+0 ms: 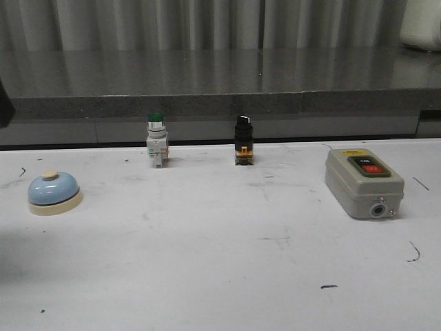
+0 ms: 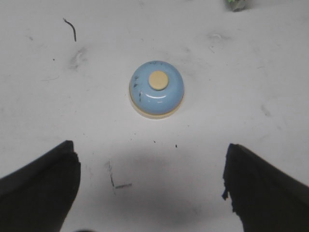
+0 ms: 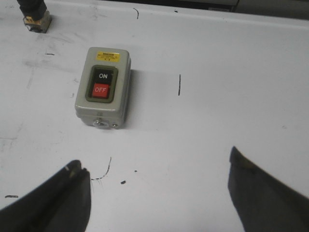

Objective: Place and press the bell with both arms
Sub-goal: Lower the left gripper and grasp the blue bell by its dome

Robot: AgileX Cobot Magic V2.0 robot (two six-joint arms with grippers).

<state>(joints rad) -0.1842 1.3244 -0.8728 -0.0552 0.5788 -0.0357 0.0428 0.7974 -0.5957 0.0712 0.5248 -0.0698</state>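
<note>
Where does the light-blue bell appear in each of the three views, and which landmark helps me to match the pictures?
Front view: the bell stands at the table's far left, alone.
Left wrist view: the bell sits near the middle, ahead of the open left gripper.
Right wrist view: the bell is not in it.
Shared landmark: the grey switch box appears in the front view and the right wrist view.

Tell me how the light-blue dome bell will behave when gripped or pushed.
The light-blue dome bell with cream base looks glossy and rounded, so fingers would likely slip upward. Its wide flat base suggests sliding, not tipping or rolling.
</note>
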